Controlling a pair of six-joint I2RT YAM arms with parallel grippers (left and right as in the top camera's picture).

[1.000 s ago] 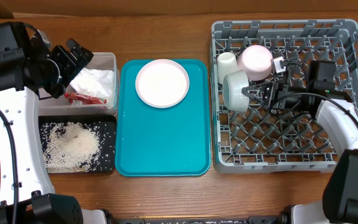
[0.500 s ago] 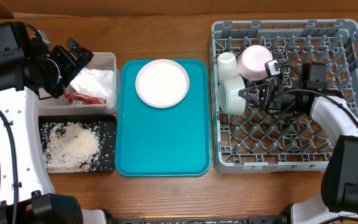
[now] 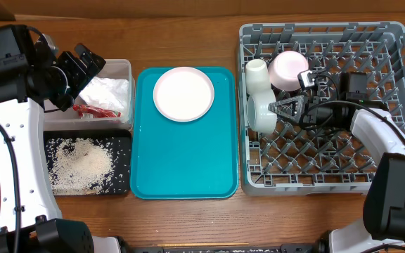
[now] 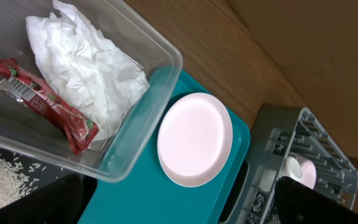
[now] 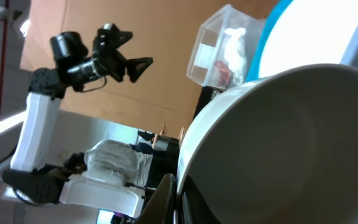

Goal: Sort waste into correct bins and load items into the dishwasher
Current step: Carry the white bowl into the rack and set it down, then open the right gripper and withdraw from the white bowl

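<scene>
Right hand (image 3: 280,109) is clamped on the rim of the round grey-white bowl (image 3: 260,112). The bowl stands tipped on edge against the left wall of the large square grey plastic dish rack (image 3: 371,176), and its hollow seems to face the arm. The small white cup (image 3: 256,70) stands just beside it along the same wall, and the round pink bowl (image 3: 289,67) lies close against that cup.

The step in hand looks to be seating the grey-white bowl among the upright pegs. To do it well, keep the bowl on its tilt and ease it down until the lower rim drops between two rows of pegs and the rack wall takes its weight. There is little room on the cup's side, so any sideways drift could knock the cup over. Part the fingers only once the bowl is propped, then draw back along the line of the arm rather than upward, so the inner finger does not hook the rim and pull the bowl over.

Left hand (image 3: 90,63) hangs with fingers wide apart and empty above the clear rectangular plastic tub (image 3: 129,65), which holds the crumpled white paper napkin (image 3: 110,91) and the small red crinkled wrapper (image 3: 93,111). Whitish rice grains (image 3: 81,165) lie on the shallow black rectangular tray (image 3: 123,186). The pale pink round plate (image 3: 183,93) is not yet loaded. It sits on the teal serving tray (image 3: 188,161) in the middle of the wooden bench (image 3: 188,28).
</scene>
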